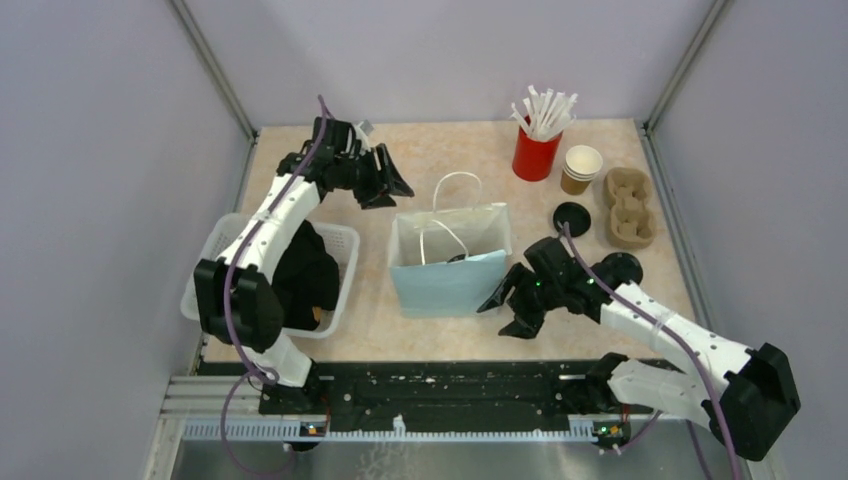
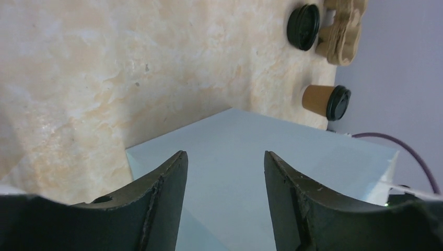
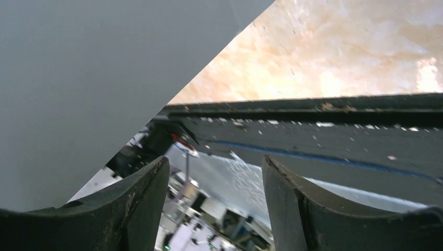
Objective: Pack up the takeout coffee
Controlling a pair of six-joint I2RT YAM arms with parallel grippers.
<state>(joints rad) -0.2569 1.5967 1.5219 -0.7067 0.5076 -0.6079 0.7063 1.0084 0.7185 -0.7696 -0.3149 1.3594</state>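
Top view, end effectors: left end effector (image 1: 385, 182) hangs behind the bag (image 1: 450, 265); right end effector (image 1: 512, 305) sits by the bag's near right corner; both are open and empty.
Top view, cups: lidded cup (image 1: 620, 268) stands on the worktop (image 1: 470, 160) right of the bag, just behind the right end effector, its body hidden by the arm; open cup (image 1: 582, 165) stands upright near the carrier (image 1: 628, 205); loose lid (image 1: 571, 218) lies between bag and carrier.
Nearer arm: the right, by judgement.
Left wrist view: fingers (image 2: 167, 188) are apart over the bag, nothing between them; only this view shows the lidded cup's body, long axis upright.
Right wrist view: fingers (image 3: 146, 193) are apart and empty; the bag wall is at left; no cup is in sight.
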